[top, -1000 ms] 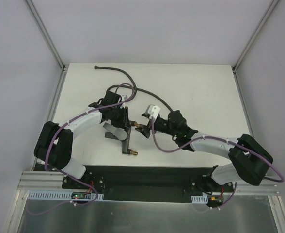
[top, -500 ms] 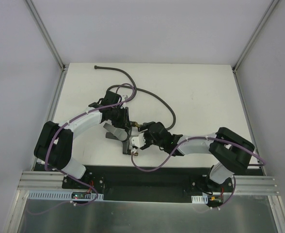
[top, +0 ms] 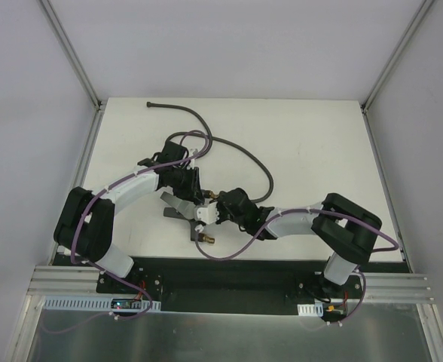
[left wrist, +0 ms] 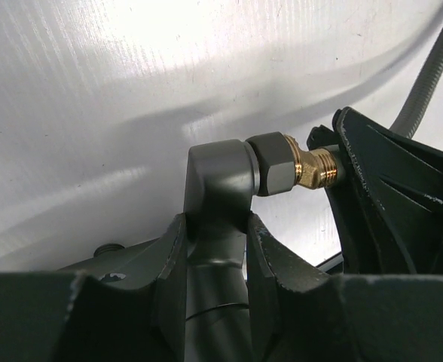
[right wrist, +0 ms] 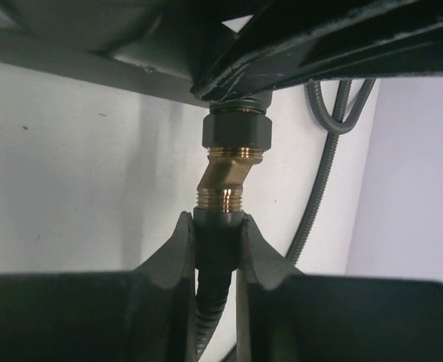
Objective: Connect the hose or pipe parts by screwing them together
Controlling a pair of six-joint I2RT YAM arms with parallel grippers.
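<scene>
My left gripper [top: 192,196] is shut on the dark grey forked fitting [top: 197,228], and its jaws clamp the fitting's body [left wrist: 215,188]. One brass threaded end [left wrist: 316,167] juts to the right, and another brass end [top: 206,240] also points to the right. The long dark grey hose [top: 244,151] curves from the far left of the table round to my right gripper [top: 209,213]. That gripper [right wrist: 217,226] is shut on the hose's end nut [right wrist: 218,230], which sits right against the fitting's brass thread [right wrist: 225,181]. How far the thread is engaged I cannot tell.
Purple cables [top: 236,245] trail along both arms and loop onto the table near the front. The hose's free end [top: 151,104] lies at the far left corner. Metal frame rails [top: 93,136] border the white table [top: 312,143].
My right arm has come down and turned at the fitting, and its jaws have gone from open to shut on the hose's end nut. The left arm has held still.
</scene>
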